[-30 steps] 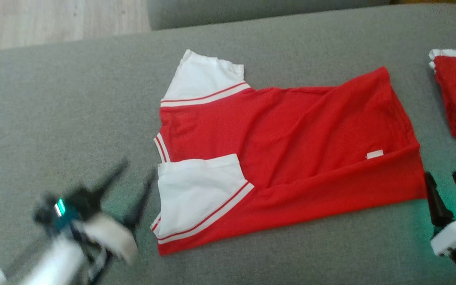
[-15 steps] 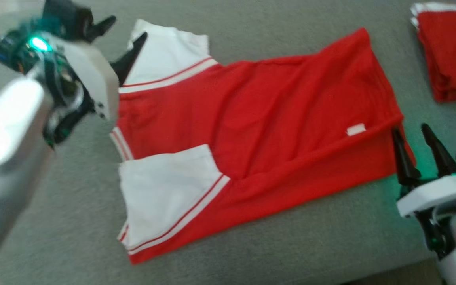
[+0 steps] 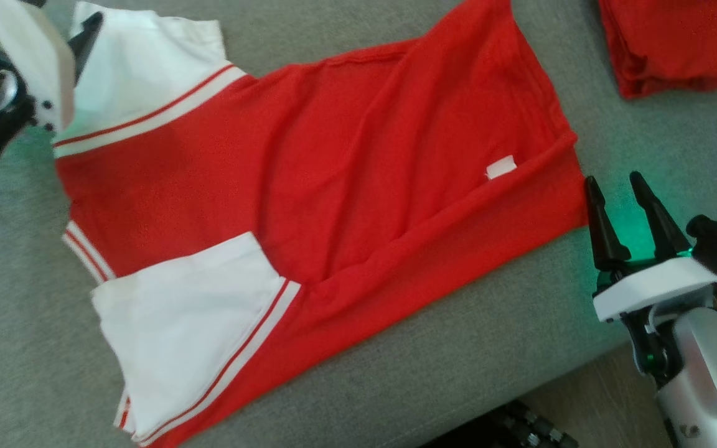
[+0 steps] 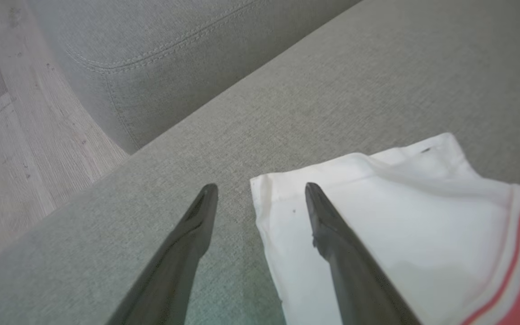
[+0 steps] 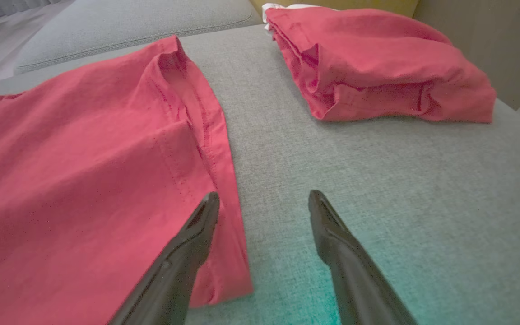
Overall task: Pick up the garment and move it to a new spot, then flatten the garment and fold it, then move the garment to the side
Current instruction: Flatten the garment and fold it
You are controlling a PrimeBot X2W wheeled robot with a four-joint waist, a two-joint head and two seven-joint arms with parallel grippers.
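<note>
the garment [image 3: 346, 174], a red shirt with white sleeves and red and white stripes at the sleeve seams, lies spread out on the grey sofa seat [image 3: 16, 311], with its neck side toward the robot's left and its hem toward the robot's right. the upper sleeve [image 3: 140, 68] lies flat at the far left corner, and the lower sleeve [image 3: 190, 323] is folded in over the red body. a small white label [image 3: 500, 167] shows on the red cloth near the hem. the left end effector [image 4: 261, 187] is at the corner of the upper sleeve with its 2 fingers wide apart and nothing between them; in the left wrist view 1 finger is over the white cloth and the other is over the bare grey fabric, and i cannot tell if they touch. the right end effector [image 3: 613, 179] is just beside the near hem corner of the garment, also spread wide and empty; in the right wrist view 1 finger is over the hem edge and the other over the bare seat, where a green light [image 5: 332, 289] falls. a second folded red cloth [image 3: 670, 43] lies apart at the far right of the seat. a pale wooden floor [image 4: 11, 149] and another grey cushion [image 4: 174, 54] are behind the sleeve.
</note>
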